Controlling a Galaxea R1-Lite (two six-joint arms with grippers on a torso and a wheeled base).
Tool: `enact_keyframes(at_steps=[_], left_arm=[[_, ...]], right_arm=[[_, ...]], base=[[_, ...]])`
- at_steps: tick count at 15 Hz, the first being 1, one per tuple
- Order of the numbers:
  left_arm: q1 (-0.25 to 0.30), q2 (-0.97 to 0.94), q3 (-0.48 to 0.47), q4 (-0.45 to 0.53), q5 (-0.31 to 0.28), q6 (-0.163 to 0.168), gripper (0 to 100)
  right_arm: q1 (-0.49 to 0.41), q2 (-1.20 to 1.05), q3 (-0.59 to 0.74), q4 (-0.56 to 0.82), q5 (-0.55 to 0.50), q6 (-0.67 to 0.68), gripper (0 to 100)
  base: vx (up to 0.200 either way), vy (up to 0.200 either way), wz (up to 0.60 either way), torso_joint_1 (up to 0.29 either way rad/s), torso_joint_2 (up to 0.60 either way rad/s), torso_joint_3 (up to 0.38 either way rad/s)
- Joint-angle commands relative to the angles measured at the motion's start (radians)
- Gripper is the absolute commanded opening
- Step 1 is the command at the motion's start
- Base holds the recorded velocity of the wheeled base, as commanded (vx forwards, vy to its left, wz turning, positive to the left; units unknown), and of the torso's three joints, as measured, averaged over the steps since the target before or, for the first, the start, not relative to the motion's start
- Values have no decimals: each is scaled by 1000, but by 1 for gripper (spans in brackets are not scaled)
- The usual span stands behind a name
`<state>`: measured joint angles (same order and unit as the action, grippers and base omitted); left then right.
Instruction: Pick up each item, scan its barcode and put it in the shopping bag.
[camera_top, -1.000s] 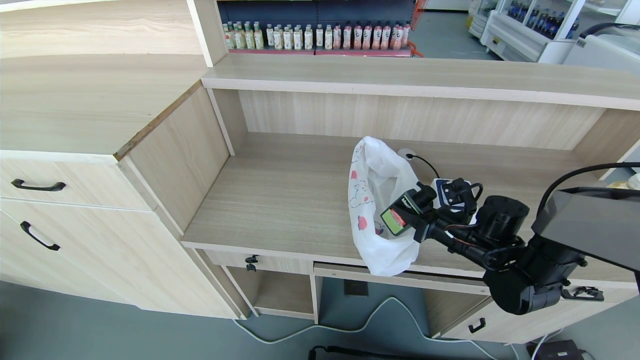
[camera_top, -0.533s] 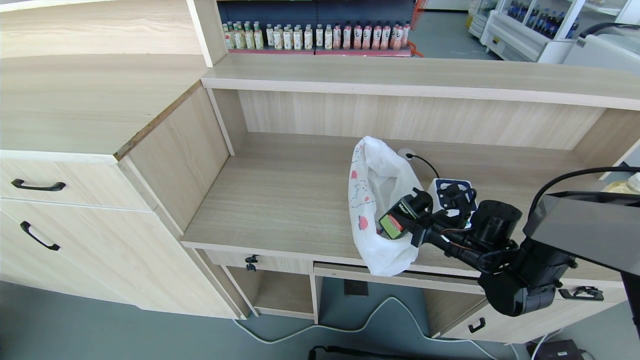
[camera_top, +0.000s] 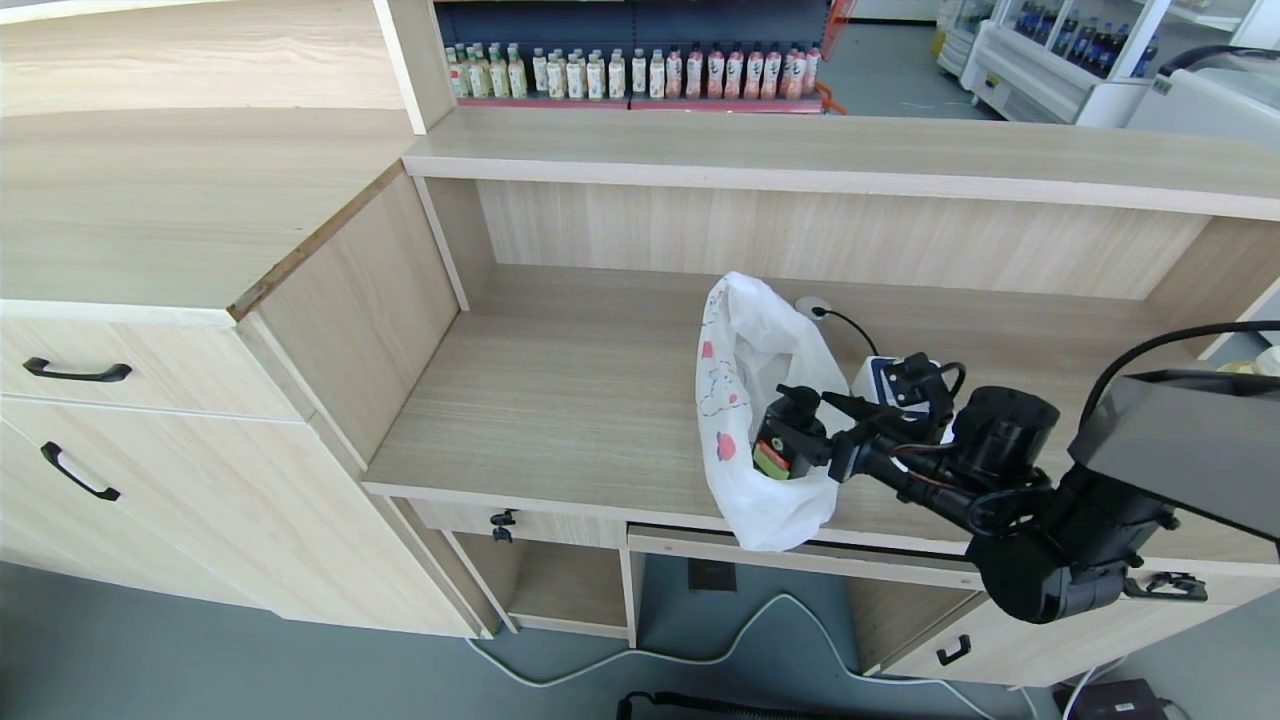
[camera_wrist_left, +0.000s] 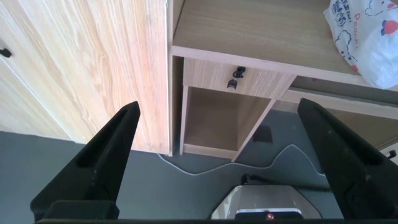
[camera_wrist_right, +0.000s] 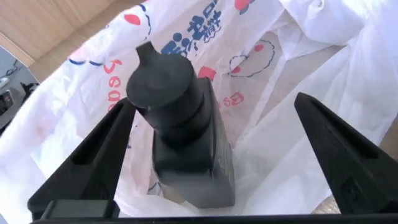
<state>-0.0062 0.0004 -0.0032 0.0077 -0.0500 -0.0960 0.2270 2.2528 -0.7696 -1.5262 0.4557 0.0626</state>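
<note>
Inside the white printed plastic shopping bag (camera_top: 733, 345) (camera_wrist_right: 292, 74) on the pale wooden counter (camera_top: 560, 400), the black square-bodied bottle with a green and red label (camera_top: 783, 443) (camera_wrist_right: 185, 134) stands cap up. The right gripper (camera_top: 825, 430) (camera_wrist_right: 214, 102) hangs at the bag's mouth, fingers spread wide either side of the bottle without touching it. The left gripper (camera_wrist_left: 219, 109), also wide apart and holding nothing, is low before the counter's front.

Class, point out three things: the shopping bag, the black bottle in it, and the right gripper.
shopping bag (camera_top: 722, 400): head view, on its printed outer side.
black bottle (camera_wrist_right: 165, 81): right wrist view, on its cap.
right gripper (camera_wrist_right: 214, 102): right wrist view, midway between its open fingertips.
</note>
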Motion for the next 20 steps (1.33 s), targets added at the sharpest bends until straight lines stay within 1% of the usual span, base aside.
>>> enact_keyframes(at_steps=[1,3,5,7,8,11,14,17,18,19,20], left_arm=[[0,0,0,0,-1,-1,100],[0,0,0,0,-1,-1,100],[0,0,0,0,-1,-1,100],[0,0,0,0,-1,-1,100],[0,0,0,0,-1,-1,100],[0,0,0,0,-1,-1,100],[0,0,0,0,-1,-1,100],[0,0,0,0,-1,-1,100],[0,0,0,0,1,-1,100],[0,0,0,0,-1,-1,100],[0,0,0,0,1,-1,100]], right_arm=[[-14,-168,10,66,0,-1,100],[-26,-274,33,123,3,-3,100],[-67,-415,95,129,26,20,100],[-75,-558,162,208,9,125,100],[-94,-642,219,293,8,132,100],[-132,-699,286,327,8,129,100],[-183,-713,303,331,8,129,100],[-314,-759,365,368,6,129,100],[-341,-772,371,388,3,126,100],[-400,-799,375,459,-37,82,100],[-439,-826,383,520,-106,37,100]], base=[[0,0,0,0,0,0],[0,0,0,0,0,0],[0,0,0,0,0,0],[0,0,0,0,0,0],[0,0,0,0,0,0],[0,0,0,0,0,0],[0,0,0,0,0,0],[0,0,0,0,0,0],[0,0,0,0,0,0],[0,0,0,0,0,0],[0,0,0,0,0,0]])
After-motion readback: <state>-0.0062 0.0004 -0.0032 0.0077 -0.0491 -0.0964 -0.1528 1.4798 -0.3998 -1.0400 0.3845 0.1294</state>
